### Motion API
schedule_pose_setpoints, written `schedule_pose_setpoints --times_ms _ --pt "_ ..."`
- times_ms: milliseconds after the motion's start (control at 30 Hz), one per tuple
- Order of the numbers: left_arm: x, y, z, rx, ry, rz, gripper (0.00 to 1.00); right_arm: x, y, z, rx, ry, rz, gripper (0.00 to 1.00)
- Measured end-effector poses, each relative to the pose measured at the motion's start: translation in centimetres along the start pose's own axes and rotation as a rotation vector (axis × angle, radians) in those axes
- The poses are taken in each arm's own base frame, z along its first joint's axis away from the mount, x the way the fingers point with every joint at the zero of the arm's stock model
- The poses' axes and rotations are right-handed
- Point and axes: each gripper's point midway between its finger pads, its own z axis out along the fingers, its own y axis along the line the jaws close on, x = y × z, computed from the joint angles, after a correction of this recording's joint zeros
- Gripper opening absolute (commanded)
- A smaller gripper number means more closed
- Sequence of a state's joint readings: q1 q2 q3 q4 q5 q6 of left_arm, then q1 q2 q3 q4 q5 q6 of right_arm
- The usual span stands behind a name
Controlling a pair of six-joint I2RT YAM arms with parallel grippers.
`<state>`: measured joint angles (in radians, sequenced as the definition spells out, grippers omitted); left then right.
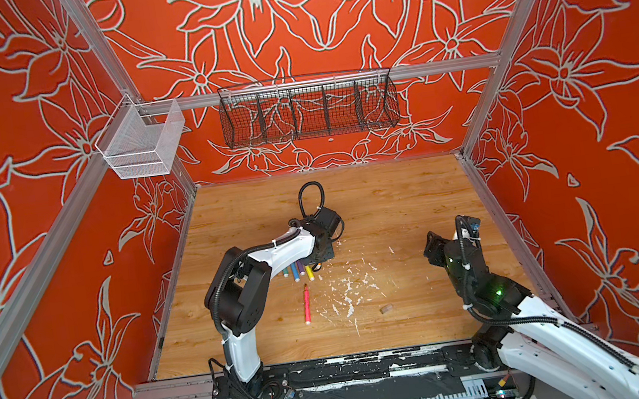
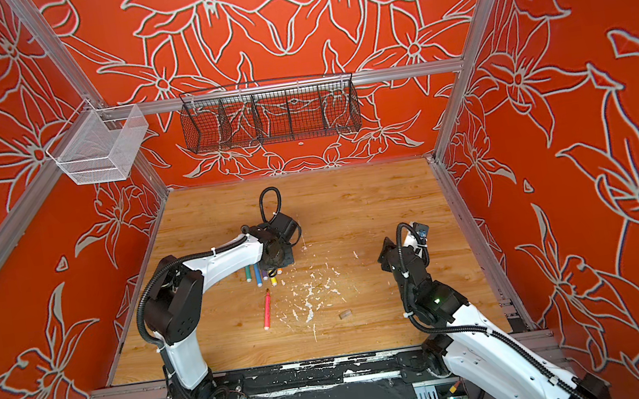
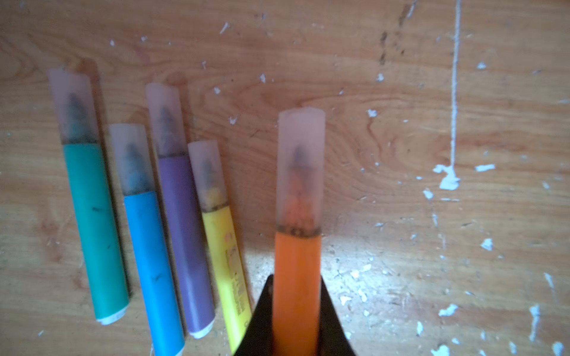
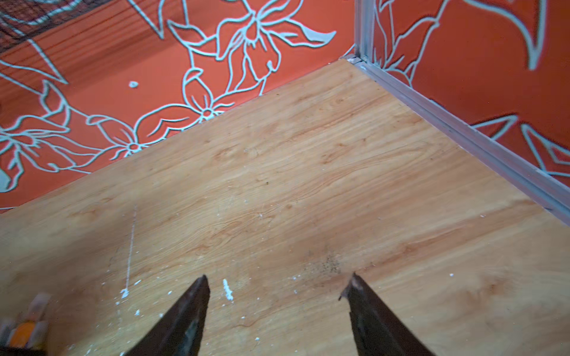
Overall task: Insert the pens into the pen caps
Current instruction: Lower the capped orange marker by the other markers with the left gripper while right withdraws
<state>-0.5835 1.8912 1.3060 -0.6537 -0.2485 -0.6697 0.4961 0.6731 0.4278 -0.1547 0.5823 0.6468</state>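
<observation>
The orange pen stands out from the left gripper with its barrel pinched between the two black fingers, which are closed tight onto it. Its tip is already seated inside a translucent greyish pen cap, and the dark point shows faintly through the plastic. The wrist view is blurred, so it is not clear whether the pen touches the wood. Just beside that gripper, on the arm's own side, four more pens lie flat and almost parallel on the wooden table: the green pen, the blue pen, the purple pen and the yellow pen. Each wears a cloudy cap over its tip and shows a small white end. In both top views the left arm partly hides their upper halves. Nearer the robot's base than the left gripper, the pink pen lies alone with its dark tip bare. Further off towards the right arm sits one loose pen cap, well apart from the pink pen. White flecks of debris are scattered between them. The right gripper hangs over bare wood with its jaws spread wide and nothing between them.
</observation>
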Motion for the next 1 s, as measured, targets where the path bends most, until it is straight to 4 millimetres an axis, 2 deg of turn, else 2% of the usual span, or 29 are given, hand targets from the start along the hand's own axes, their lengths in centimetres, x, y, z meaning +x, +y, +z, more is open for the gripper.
schedule_pose_setpoints --times_ms 233,433,533,1000 --pt "0.9 0.6 0.4 -0.042 0.049 0.000 0.00 -0.5 -3.4 1.3 0.115 -0.009 0.020 0.72" --pt "1.3 0.5 0.9 -0.049 0.077 0.006 0.00 1.9 -5.9 2.3 0.193 0.032 -0.013 0.68" --pt "1.5 0.5 1.1 -0.050 0.086 0.008 0.01 2.4 -6.2 2.4 0.197 0.038 -0.021 0.67" --pt "1.6 0.3 1.7 -0.058 0.111 0.015 0.12 1.7 -6.1 2.3 0.172 -0.030 0.016 0.66"
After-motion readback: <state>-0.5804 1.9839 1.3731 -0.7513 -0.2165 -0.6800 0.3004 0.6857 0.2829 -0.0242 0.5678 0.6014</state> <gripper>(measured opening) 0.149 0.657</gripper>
